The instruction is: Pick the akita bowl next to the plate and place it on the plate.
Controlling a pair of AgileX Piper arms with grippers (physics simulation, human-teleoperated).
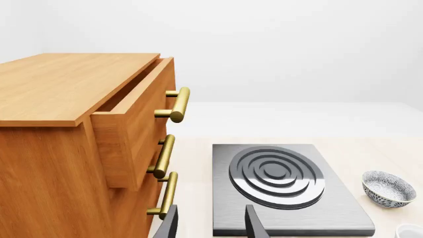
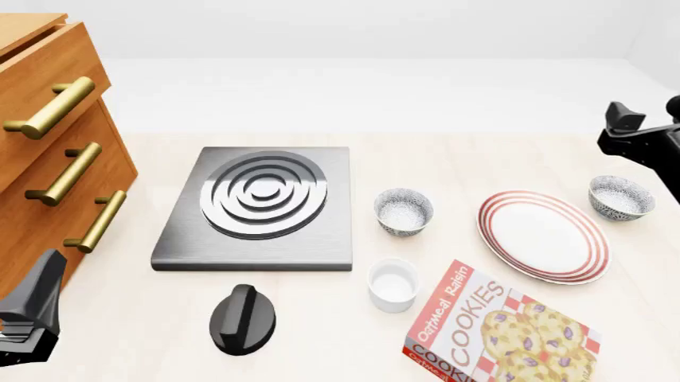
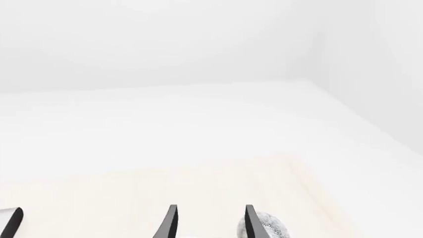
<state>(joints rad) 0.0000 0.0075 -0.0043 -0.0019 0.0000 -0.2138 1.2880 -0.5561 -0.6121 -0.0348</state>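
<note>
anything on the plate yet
No. The plate is bare, white centre and red rings fully visible. Speckled bowls sit apart from it on either side, the left bowl and the right bowl. What is underneath the plate cannot be seen.

Both arms are matte black, with thin, tapered end effector fingers (image 1: 254, 224).

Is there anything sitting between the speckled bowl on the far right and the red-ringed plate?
Nothing visible. The akita bowl sits just right of the plate, with only bare table between them. The right tool is open, above that bowl.
</note>
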